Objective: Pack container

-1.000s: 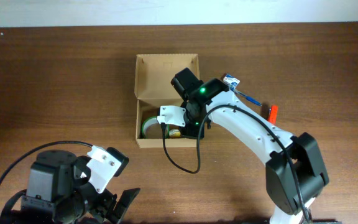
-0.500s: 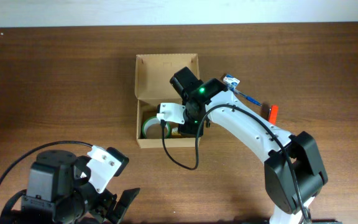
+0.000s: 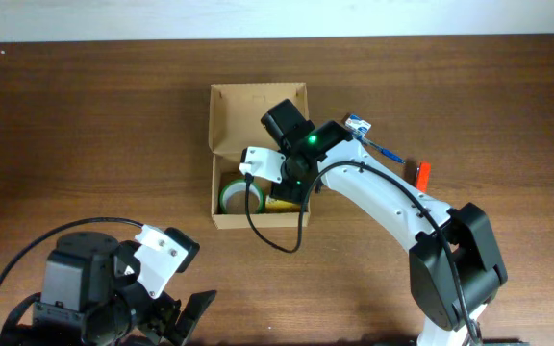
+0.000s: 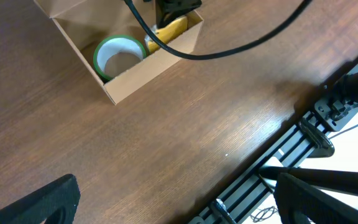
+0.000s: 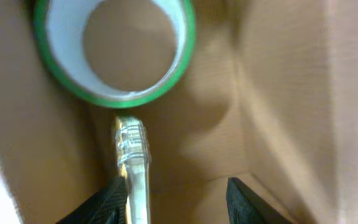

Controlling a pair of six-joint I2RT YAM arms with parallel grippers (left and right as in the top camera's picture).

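The container (image 3: 258,113) is a tan cardboard box with its flap lid standing open at the far side, also seen in the left wrist view (image 4: 143,73). Inside lie a green tape roll (image 3: 233,195) (image 5: 114,50) (image 4: 118,55) and a flat yellow packet in clear wrap. My right gripper (image 5: 179,202) (image 3: 275,190) reaches down into the box with its jaws apart. The packet lies beside the left finger (image 5: 112,200), not clamped. My left gripper (image 4: 179,205) (image 3: 188,322) hangs open over bare table near the front edge, holding nothing.
A blue pen, a small blue-and-white box and a small orange-red item (image 3: 423,174) lie on the wooden table to the right of the box, behind the right arm. A black cable (image 3: 275,235) loops off the right wrist in front of the box.
My right gripper's jaws have gone from shut to apart inside the box, with the packet left lying on the box floor. Its wrist shifted slightly back. The left arm stayed still.
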